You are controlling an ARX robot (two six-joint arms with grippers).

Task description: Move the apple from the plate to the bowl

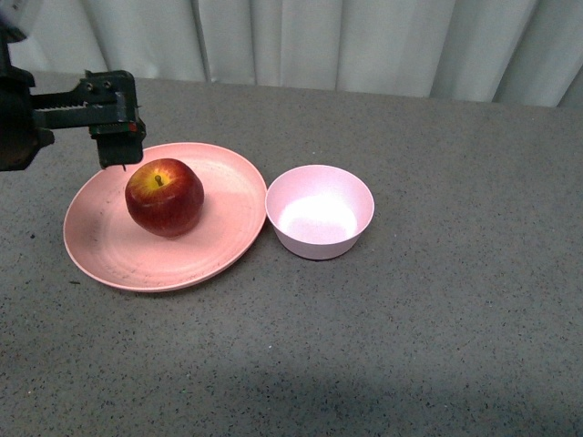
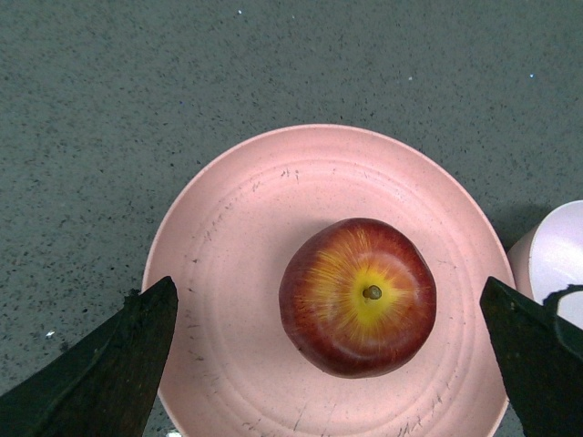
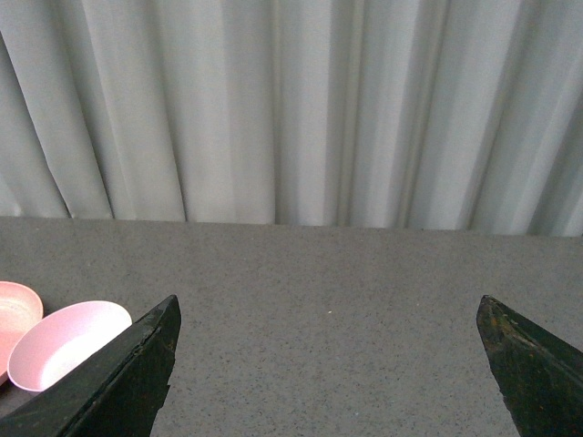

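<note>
- Left gripper: the jaws are spread wide. In the left wrist view the two dark fingers stand one on each side of the apple, well clear of its skin and holding nothing.
- Left gripper, front view: the unit hangs over the far left part of the plate, above and just behind the apple. Only one finger can be made out here, and it appears not to touch the fruit. The angle is too poor to confirm this.
- Apple: it sits upright on the plate, stem up, with the yellow-orange patch around the stem facing the wrist camera. It rests near the plate's centre.
- Plate: it lies flat on the grey speckled table. Faint ring marks and dark scuffs show on its surface.
- Bowl: it stands upright just right of the plate, rim almost against the plate's rim. Contact between the two cannot be confirmed. Nothing lies inside it.
- Right gripper: the jaws are spread wide with nothing between them. It faces across bare table toward a pale pleated curtain, well away from the apple. The bowl and a sliver of the plate show at one edge of the right wrist view.
</note>
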